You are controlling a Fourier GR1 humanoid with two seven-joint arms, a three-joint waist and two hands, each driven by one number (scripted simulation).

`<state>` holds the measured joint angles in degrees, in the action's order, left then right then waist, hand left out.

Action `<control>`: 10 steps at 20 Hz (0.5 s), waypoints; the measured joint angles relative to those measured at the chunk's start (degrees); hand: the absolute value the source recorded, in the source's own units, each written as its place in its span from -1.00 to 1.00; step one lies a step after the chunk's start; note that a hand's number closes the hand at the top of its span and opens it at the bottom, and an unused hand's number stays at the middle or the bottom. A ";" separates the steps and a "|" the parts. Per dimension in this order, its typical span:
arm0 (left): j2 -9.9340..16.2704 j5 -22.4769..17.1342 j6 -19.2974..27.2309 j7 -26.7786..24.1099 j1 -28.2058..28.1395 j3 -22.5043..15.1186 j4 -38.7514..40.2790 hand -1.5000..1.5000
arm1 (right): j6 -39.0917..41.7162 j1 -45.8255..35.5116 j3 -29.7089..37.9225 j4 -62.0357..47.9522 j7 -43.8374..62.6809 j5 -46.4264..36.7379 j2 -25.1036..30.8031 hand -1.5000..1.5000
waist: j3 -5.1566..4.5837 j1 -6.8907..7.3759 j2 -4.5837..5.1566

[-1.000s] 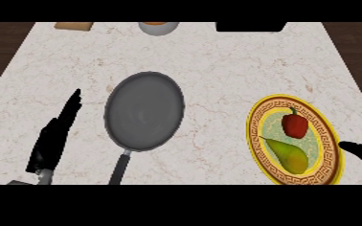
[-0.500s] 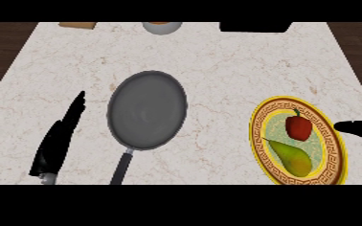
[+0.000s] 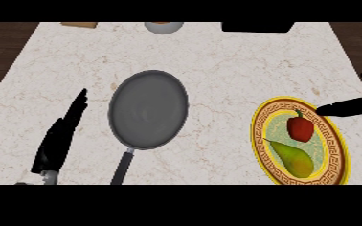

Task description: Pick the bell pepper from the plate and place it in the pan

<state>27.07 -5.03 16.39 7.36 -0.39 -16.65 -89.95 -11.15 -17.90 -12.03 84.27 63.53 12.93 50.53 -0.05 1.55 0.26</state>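
Note:
A red bell pepper [image 3: 300,128] lies on the upper part of a yellow-rimmed plate [image 3: 264,124] at the right of the counter, beside a green pear [image 3: 293,156]. The grey pan [image 3: 148,109] sits left of centre with its handle pointing toward the lower edge. Only fingers of my right hand [image 3: 341,108] show, coming in from the right edge just above and right of the pepper, apart from it. My left hand [image 3: 62,135] rests open on the left side, fingers up, beside the pan.
At the counter's far edge stand a small bowl [image 3: 164,27], a brown board [image 3: 79,24] and a black object [image 3: 257,27]. Dark floor shows past the counter's left and right edges.
The right hand has come further in from the right edge and moved up, closer to the pepper. The view has shifted slightly. The left hand, pan and plate keep their places on the counter.

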 measured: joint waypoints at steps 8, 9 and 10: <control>-0.44 0.70 -0.74 -1.15 -1.31 0.79 -0.06 0.00 | 6.19 -5.32 -5.20 -6.66 2.14 3.47 -1.46 -1.00 | 0.00 -0.14 -0.07; -1.00 1.15 -0.48 -1.16 -0.97 0.61 0.39 0.00 | 6.84 -6.22 -5.72 -7.73 2.26 3.70 -1.91 -1.00 | 0.00 -0.21 -0.06; -1.19 1.34 -0.51 -1.37 -1.07 0.80 0.69 0.00 | 7.22 -6.55 -6.16 -8.78 2.01 3.54 -2.74 -1.00 | -0.01 -0.32 -0.07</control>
<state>25.88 -3.70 15.88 5.99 -1.46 -15.85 -89.26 -3.93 -24.45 -18.18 75.49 65.54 16.47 47.79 -0.06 1.23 0.18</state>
